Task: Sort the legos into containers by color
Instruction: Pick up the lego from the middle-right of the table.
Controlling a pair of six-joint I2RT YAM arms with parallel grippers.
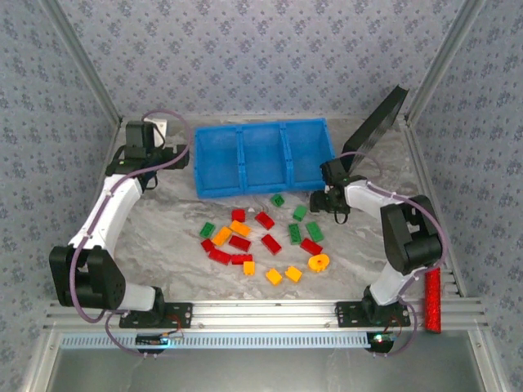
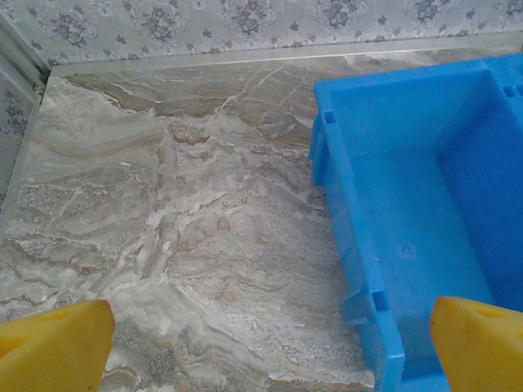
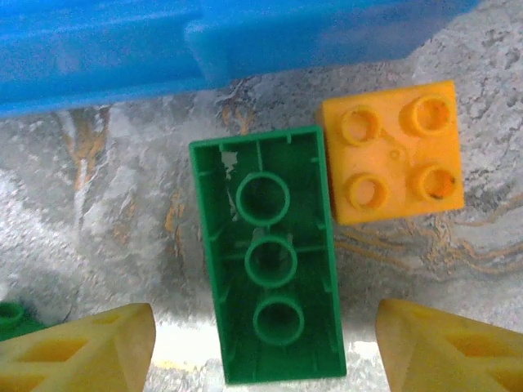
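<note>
The blue three-compartment tray (image 1: 214, 193) lies at the back of the table. In front of it are scattered legos: red bricks (image 1: 239, 242), green bricks (image 1: 207, 230), orange-yellow bricks (image 1: 274, 276) and an orange-yellow ring (image 1: 319, 262). My right gripper (image 1: 325, 199) hovers by the tray's right front corner. In the right wrist view an upturned green brick (image 3: 270, 261) lies between my right gripper's (image 3: 265, 343) open fingers, a gap on each side. A square orange-yellow brick (image 3: 392, 155) touches its far right side. My left gripper (image 1: 176, 155) stands open beside the tray's left wall (image 2: 384, 327), with bare table between its fingers (image 2: 57, 347).
A black panel (image 1: 380, 118) leans at the back right, close behind my right arm. A red cylinder (image 1: 431, 300) lies on the frame rail at the near right. Another green brick (image 3: 10, 317) peeks in beside my right gripper's left finger. The tray's front wall (image 3: 98, 57) runs just beyond.
</note>
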